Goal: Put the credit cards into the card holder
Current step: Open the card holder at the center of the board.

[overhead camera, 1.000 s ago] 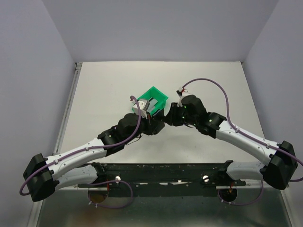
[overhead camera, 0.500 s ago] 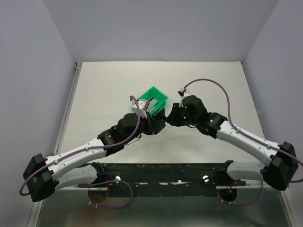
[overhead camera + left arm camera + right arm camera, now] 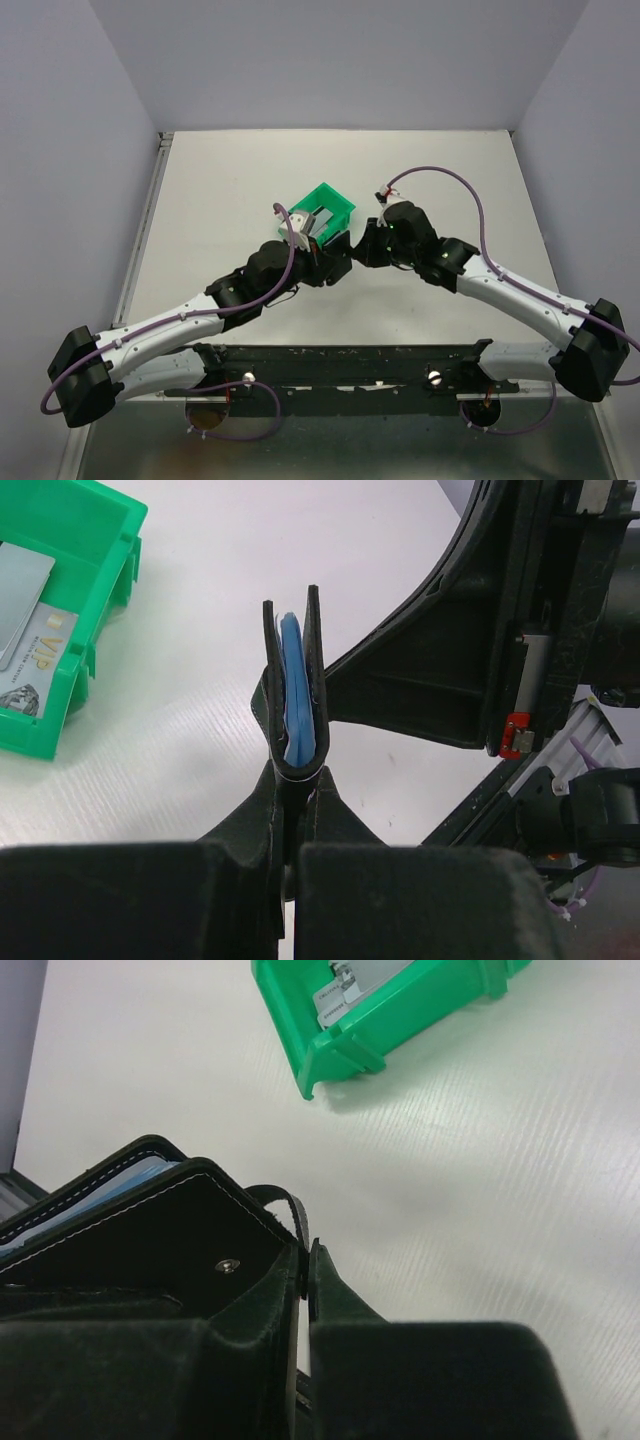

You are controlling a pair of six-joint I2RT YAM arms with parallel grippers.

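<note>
From above, the two arms meet mid-table, the left pincer (image 3: pixel 340 262) and right pincer (image 3: pixel 362 246) nose to nose just on the near side of the green bin (image 3: pixel 342 200). The wallet is lost among the black parts there. Loose cards (image 3: pixel 320 219) lie in the bin.

The left wrist view shows the wallet (image 3: pixel 316 680) standing on end, fold downward. The left pincer is clamped on that fold, and the wallet's bluish clear sleeves sit between the covers. The mouth faces up and away, and the right arm's finger presses its right-hand cover.

In the right wrist view, the right fingers are nearly together, pinching the cover's edge by the strap (image 3: pixel 292 1210) and stud (image 3: pixel 230 1266).

The bin lies beyond the wallet's open end, nearer the left arm. I reckon that cover must be drawn sideways first.
</note>
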